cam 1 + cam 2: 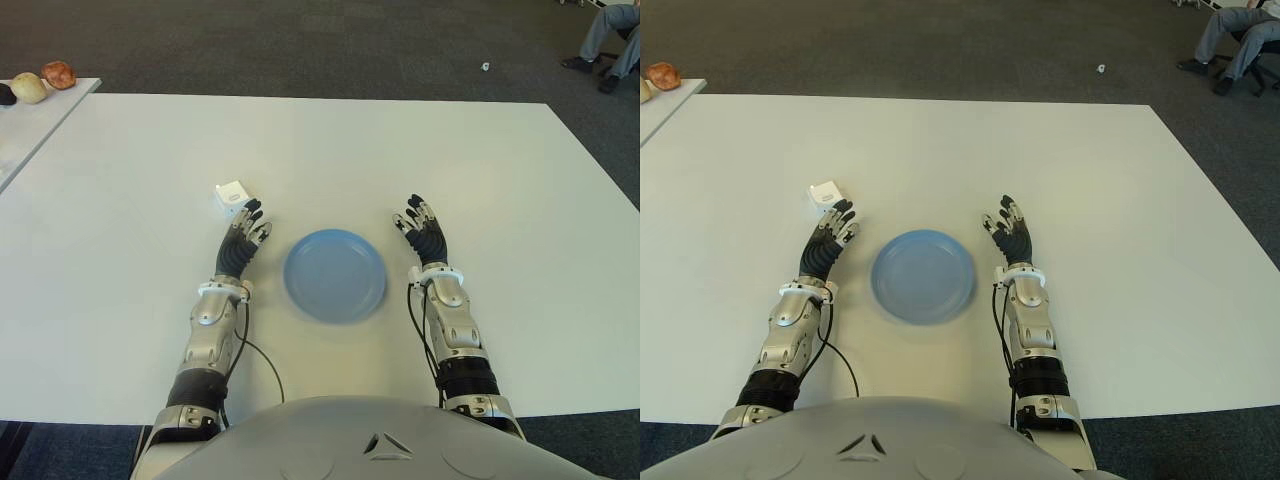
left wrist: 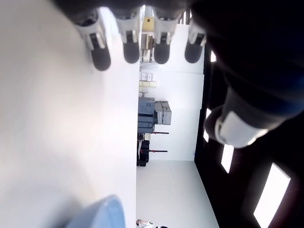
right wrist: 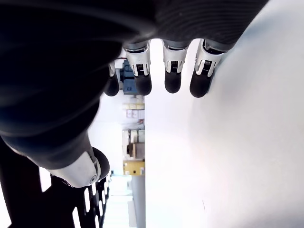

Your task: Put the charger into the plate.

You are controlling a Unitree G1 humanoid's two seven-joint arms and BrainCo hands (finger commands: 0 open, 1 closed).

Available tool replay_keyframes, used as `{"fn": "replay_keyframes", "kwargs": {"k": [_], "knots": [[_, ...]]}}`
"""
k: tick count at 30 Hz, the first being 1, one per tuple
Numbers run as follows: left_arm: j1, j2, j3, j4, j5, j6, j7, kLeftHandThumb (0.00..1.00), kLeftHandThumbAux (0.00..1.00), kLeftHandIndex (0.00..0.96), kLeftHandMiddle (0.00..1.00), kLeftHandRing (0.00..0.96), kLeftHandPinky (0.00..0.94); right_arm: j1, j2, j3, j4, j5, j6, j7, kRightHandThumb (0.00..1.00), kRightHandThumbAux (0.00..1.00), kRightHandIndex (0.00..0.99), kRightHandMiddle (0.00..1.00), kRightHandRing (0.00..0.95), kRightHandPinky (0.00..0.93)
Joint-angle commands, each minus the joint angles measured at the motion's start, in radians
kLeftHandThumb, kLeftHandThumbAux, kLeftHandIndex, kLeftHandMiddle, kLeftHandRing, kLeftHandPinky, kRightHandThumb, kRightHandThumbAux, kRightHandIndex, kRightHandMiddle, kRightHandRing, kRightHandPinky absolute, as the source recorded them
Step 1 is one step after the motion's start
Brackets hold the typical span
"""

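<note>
Charger (image 1: 231,197) lies flat, skewed to the table edge, at the slack, empty left hand's (image 1: 243,240) fingertips.

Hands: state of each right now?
Left hand: open, holding nothing, fingers right beside the charger.
Right hand: open, holding nothing, right of the plate.

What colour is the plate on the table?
The plate is light blue, seen best in the left eye view.
</note>
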State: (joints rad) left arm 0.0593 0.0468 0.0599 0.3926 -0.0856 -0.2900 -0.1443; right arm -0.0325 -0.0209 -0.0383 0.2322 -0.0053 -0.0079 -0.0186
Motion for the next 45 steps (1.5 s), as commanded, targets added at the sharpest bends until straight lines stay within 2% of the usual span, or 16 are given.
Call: {"fn": "replay_keyframes", "kwargs": {"k": [1, 6, 12, 18, 21, 26, 33, 38, 45], "knots": [[-0.001, 0.022, 0.006, 0.006, 0.028, 0.062, 0.030, 0.091, 0.669, 0.003, 0.039, 0.028, 0.036, 0.010, 0.006, 0.010, 0.024, 0.002, 0.010, 0.010, 0.025, 0.707, 0.000, 0.044, 0.042, 0.065], [-0.017, 0.029, 0.010, 0.000, 0.030, 0.062, 0.028, 0.113, 0.685, 0.011, 0.044, 0.034, 0.040, 0.010, 0.007, 0.008, 0.026, 0.005, 0.010, 0.011, 0.018, 0.708, 0.000, 0.042, 0.040, 0.062], [-0.053, 0.038, 0.025, 0.013, 0.026, 0.030, 0.029, 0.134, 0.704, 0.020, 0.052, 0.041, 0.055, 0.015, 0.014, 0.011, 0.020, -0.001, 0.009, -0.003, 0.019, 0.716, 0.002, 0.042, 0.043, 0.078], [-0.124, 0.059, 0.030, 0.056, 0.054, 0.001, 0.055, 0.156, 0.734, 0.019, 0.055, 0.044, 0.054, 0.017, 0.016, 0.011, 0.018, -0.004, 0.011, -0.009, 0.027, 0.720, 0.003, 0.041, 0.044, 0.082], [-0.193, 0.088, 0.021, 0.066, 0.104, 0.040, 0.092, 0.175, 0.737, 0.021, 0.055, 0.045, 0.056, 0.018, 0.015, 0.010, 0.016, -0.004, 0.012, -0.010, 0.031, 0.723, 0.004, 0.041, 0.044, 0.083], [-0.268, 0.124, 0.003, 0.102, 0.171, 0.071, 0.125, 0.232, 0.695, 0.031, 0.060, 0.056, 0.076, 0.023, 0.011, 0.009, 0.013, -0.002, 0.018, -0.007, 0.034, 0.721, 0.007, 0.040, 0.044, 0.079], [-0.390, 0.170, -0.028, 0.233, 0.228, 0.112, 0.140, 0.270, 0.621, 0.037, 0.051, 0.050, 0.058, 0.027, 0.010, 0.006, 0.015, 0.000, 0.012, -0.006, 0.035, 0.715, 0.006, 0.040, 0.042, 0.074], [-0.459, 0.179, -0.058, 0.339, 0.273, 0.102, 0.171, 0.269, 0.563, 0.033, 0.045, 0.042, 0.063, 0.034, 0.012, 0.011, 0.010, -0.005, 0.003, -0.008, 0.038, 0.712, 0.008, 0.039, 0.041, 0.079], [-0.518, 0.198, -0.094, 0.438, 0.316, 0.061, 0.200, 0.257, 0.509, 0.034, 0.056, 0.055, 0.098, 0.040, 0.006, 0.014, 0.004, -0.005, 0.003, -0.004, 0.040, 0.700, 0.010, 0.040, 0.042, 0.078]]}}
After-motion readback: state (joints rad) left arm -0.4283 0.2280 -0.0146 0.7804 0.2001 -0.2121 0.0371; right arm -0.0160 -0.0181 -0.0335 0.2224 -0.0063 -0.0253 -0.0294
